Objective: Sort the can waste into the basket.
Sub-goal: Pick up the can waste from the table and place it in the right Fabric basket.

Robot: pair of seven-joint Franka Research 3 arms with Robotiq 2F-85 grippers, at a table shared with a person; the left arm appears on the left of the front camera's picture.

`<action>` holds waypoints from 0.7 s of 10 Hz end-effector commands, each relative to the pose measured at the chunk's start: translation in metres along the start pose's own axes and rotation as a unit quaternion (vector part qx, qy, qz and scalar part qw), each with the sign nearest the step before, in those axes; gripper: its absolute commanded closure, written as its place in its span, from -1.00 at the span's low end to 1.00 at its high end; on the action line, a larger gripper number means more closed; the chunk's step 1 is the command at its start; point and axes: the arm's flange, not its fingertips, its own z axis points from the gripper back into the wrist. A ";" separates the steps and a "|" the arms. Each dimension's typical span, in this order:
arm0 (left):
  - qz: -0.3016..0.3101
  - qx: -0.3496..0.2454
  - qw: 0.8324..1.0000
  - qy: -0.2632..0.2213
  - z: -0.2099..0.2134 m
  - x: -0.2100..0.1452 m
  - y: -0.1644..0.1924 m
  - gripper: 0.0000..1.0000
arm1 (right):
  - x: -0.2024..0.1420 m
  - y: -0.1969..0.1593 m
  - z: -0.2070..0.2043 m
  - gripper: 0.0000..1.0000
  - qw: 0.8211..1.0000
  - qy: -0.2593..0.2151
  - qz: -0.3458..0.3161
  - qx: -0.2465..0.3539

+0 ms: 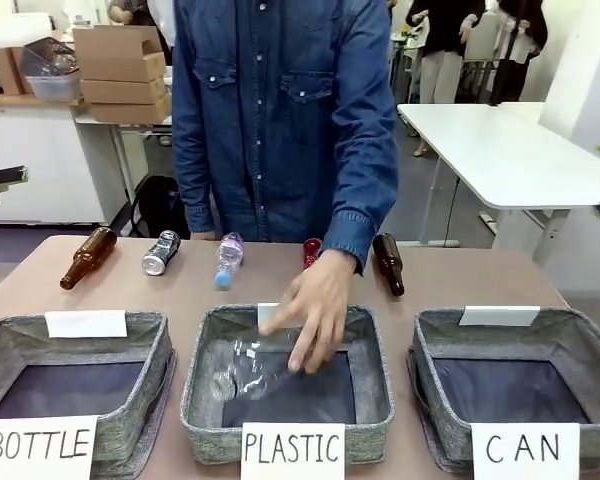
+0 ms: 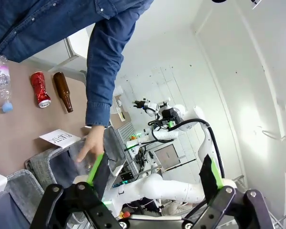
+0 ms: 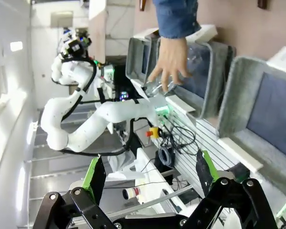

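A dark can with silver ends [image 1: 161, 253] lies on the far side of the table. The red can [image 1: 311, 252] lies behind the person's forearm, partly hidden; it also shows as the red can [image 2: 39, 88] in the left wrist view. The grey basket signed CAN [image 1: 510, 345] stands at the front right, with nothing in it. My left gripper [image 2: 153, 171] hangs open in the air to the left of the table, holding nothing. My right gripper [image 3: 149, 172] is open and bare as well, off to the right near the CAN basket [image 3: 238, 90].
The person's hand [image 1: 315, 315] reaches into the middle PLASTIC basket [image 1: 205, 350], on a clear plastic bottle. A BOTTLE basket [image 1: 150, 350] stands front left. Two brown glass bottles [image 1: 88, 257] [image 1: 388, 264] and a clear plastic bottle [image 1: 228, 260] lie in the far row.
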 end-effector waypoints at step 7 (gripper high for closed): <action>-0.012 -0.010 1.000 -0.005 -0.002 -0.001 -0.001 -1.00 | 0.020 0.024 -0.037 -1.00 0.998 0.001 0.044 -0.052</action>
